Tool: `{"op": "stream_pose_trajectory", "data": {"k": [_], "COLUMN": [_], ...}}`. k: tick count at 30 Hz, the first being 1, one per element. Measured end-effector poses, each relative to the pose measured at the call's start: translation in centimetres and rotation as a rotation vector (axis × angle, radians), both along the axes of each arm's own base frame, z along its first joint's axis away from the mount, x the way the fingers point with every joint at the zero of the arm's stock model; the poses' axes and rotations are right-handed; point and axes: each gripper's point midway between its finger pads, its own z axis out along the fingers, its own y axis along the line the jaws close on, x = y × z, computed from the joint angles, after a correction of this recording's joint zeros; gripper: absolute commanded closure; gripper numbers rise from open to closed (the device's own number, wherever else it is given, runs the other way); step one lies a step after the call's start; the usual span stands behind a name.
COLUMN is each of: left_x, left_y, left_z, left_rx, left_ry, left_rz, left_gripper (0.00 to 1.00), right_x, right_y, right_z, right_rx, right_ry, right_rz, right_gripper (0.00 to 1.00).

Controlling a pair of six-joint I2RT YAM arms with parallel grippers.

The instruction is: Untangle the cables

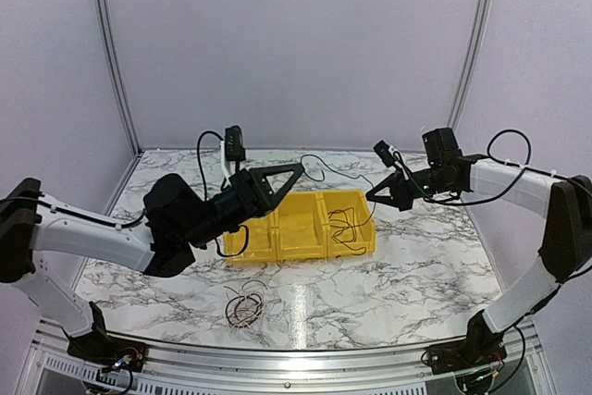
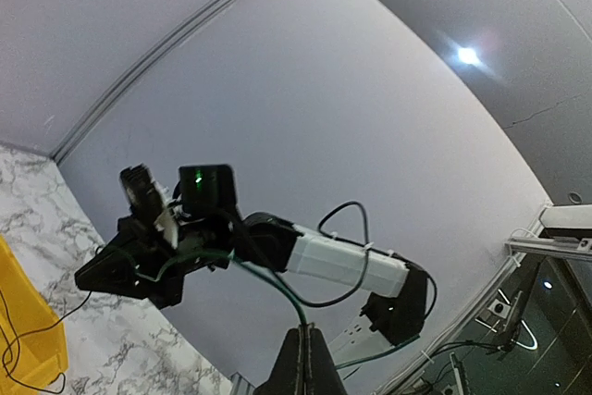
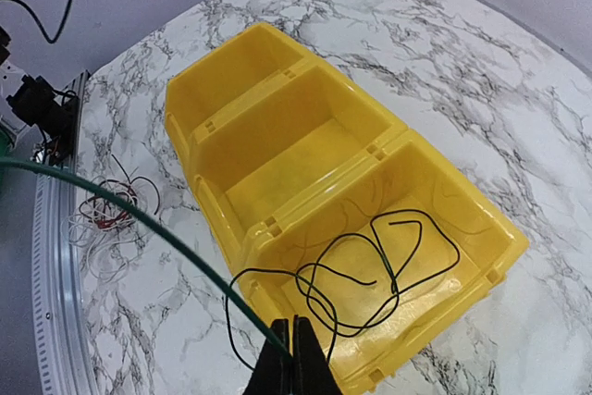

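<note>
Frankly, both wrist views showed my fingertips near the bottom edge. The left hand [image 1: 298,170] and right hand [image 1: 372,197] each looked pressed together on a green wire [image 3: 139,215] strung between them. A black wire [image 3: 314,295] lay in the yellow bin [image 1: 296,249], right compartment. A tangle of red, white and black wires [image 1: 244,306] sat on the bench [image 1: 416,275], nearer than the bin.
</note>
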Motion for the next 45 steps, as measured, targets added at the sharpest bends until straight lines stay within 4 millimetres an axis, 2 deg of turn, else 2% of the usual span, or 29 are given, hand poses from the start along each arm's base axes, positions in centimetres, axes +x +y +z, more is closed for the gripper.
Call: {"op": "stream_pose_trajectory", "data": {"k": [5, 7, 9, 12, 16, 20, 24, 35, 37, 40, 45], "left_x": [-1.6, -1.8, -1.5, -0.3, 1.0, 1.9, 2.1, 2.1, 2.2, 2.2, 2.2], "left_y": [3.8, 5.0, 5.5, 5.2, 3.9, 2.7, 2.5, 3.6, 3.7, 3.8, 3.8], "left_z": [4.5, 5.5, 5.6, 4.0, 0.6, -2.5, -3.4, -5.1, -5.3, -5.5, -5.7], "left_rx": [-0.043, -0.048, -0.031, 0.035, 0.137, 0.227, 0.251, 0.280, 0.283, 0.290, 0.293], "left_ry": [-0.096, -0.119, -0.125, -0.104, -0.072, -0.041, -0.029, 0.002, 0.004, 0.008, 0.011], "left_rz": [0.070, 0.103, 0.143, 0.195, 0.229, 0.239, 0.242, 0.267, 0.271, 0.274, 0.277], "left_gripper": [1.00, 1.00, 1.00, 1.00, 0.96, 0.92, 0.90, 0.89, 0.89, 0.89, 0.87], "right_x": [0.9, 1.2, 1.6, 2.3, 2.9, 2.8, 2.8, 2.1, 1.5, -1.0, -8.1], "right_y": [-0.6, -0.5, -0.4, 0.0, 0.3, 0.3, 0.3, 0.5, 0.6, 0.7, 0.9], "right_z": [-1.2, -0.8, 0.5, 4.3, 11.5, 17.0, 19.0, 19.6, 20.4, 22.3, 26.0], "right_rx": [-0.011, -0.010, 0.001, 0.038, 0.101, 0.141, 0.154, 0.205, 0.224, 0.254, 0.292], "right_ry": [0.040, 0.044, 0.024, -0.043, -0.183, -0.309, -0.349, -0.268, -0.266, -0.295, -0.420], "right_rz": [-0.030, -0.033, -0.035, -0.035, -0.027, -0.025, -0.028, -0.025, -0.014, 0.049, 0.212], "right_gripper": [1.00, 1.00, 1.00, 1.00, 1.00, 1.00, 1.00, 1.00, 1.00, 1.00, 1.00]}}
